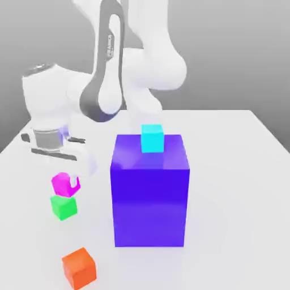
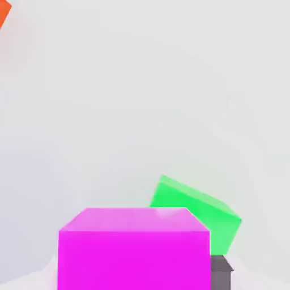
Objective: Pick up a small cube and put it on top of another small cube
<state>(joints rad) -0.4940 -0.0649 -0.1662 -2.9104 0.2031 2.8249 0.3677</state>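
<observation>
Gripper [image 1: 69,184] pinches the pink cube [image 1: 63,184], which hangs just above the green cube [image 1: 63,206] without resting on it. The target lies almost straight below, slightly offset in the hand view, so a small correction and a short descent should do. Purple block [image 1: 150,190] stands clear to the exterior view's right; orange cube [image 1: 79,268] sits apart.

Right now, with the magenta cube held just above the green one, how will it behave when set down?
The magenta cube looks rigid and flat-faced, so it probably won't roll. The green cube is equally small, so an off-centre placement could tip it off.
</observation>
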